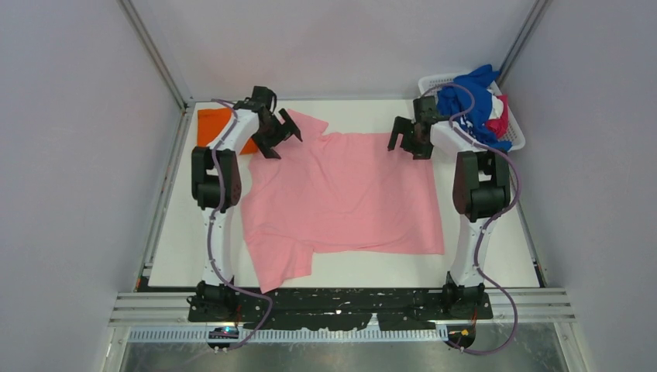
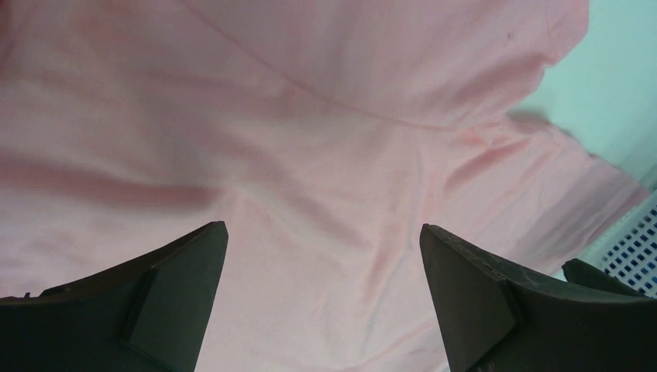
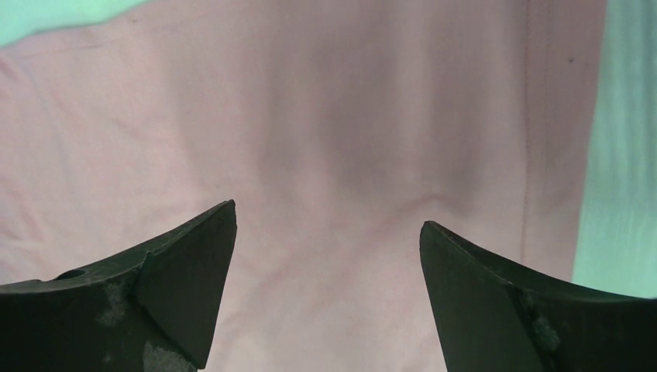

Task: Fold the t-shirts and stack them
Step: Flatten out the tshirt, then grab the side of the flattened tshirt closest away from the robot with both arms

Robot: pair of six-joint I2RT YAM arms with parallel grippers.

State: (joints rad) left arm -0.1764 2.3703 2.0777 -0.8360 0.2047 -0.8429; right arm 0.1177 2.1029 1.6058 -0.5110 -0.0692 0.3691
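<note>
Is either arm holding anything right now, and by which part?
Nothing is held: the left tool and right tool are both open over the pink t-shirt.

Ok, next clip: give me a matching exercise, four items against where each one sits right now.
Items:
1. pink t-shirt
2. orange t-shirt
3. blue t-shirt
4. basket

Places:
A. far right corner of the table
B. spread out mid-table
C. heaped inside the basket
D. far left corner

Pairs: 1-B, 2-D, 3-C, 4-A
</note>
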